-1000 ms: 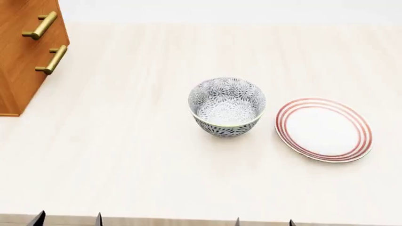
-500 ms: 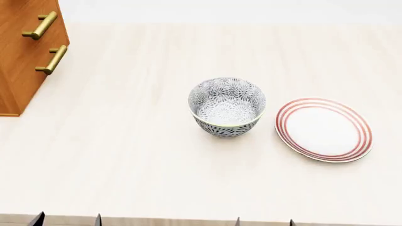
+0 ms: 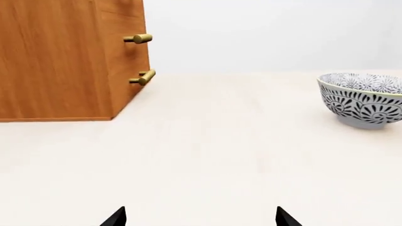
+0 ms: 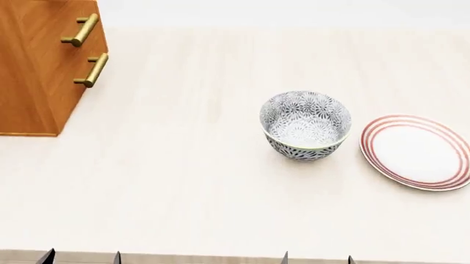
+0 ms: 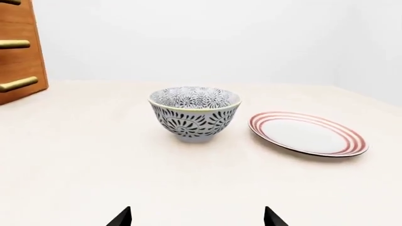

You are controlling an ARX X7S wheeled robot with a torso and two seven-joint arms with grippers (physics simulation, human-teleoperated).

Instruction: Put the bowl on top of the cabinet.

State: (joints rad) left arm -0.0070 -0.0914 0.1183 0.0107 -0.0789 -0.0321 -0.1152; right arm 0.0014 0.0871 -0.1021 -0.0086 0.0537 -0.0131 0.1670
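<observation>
On the pale wooden surface [image 4: 184, 181] the bowl [image 4: 305, 125] stands upright by itself, a deep round thing patterned in dark grey flowers inside and out, roughly in the middle of the head view and a little to the right. Nothing touches it. Just beside it on the right lies a flat white plate [image 4: 417, 151] with red rings, close to the bowl but apart from it, partly cut off by the edge of the head view.

Well away to the left stands the cabinet [image 4: 41, 71], orange-brown wood, with two brass bar handles [image 4: 91, 70] on the face turned toward the bowl. Only its lower part shows; its top lies outside every view. The bowl sits on the surface, not on the cabinet.

Both arms hang back at the near edge. The left gripper [image 3: 199, 217] shows only as two dark fingertips [image 3: 116, 217], set wide apart with nothing between them; from its camera the cabinet fills one side and the bowl sits at the far edge. The right gripper [image 5: 197, 217] is likewise spread wide and empty, its fingers [image 5: 120, 217] framing open surface with the bowl and plate straight ahead, well apart from it. In the head view the same tips poke up at the bottom border.
</observation>
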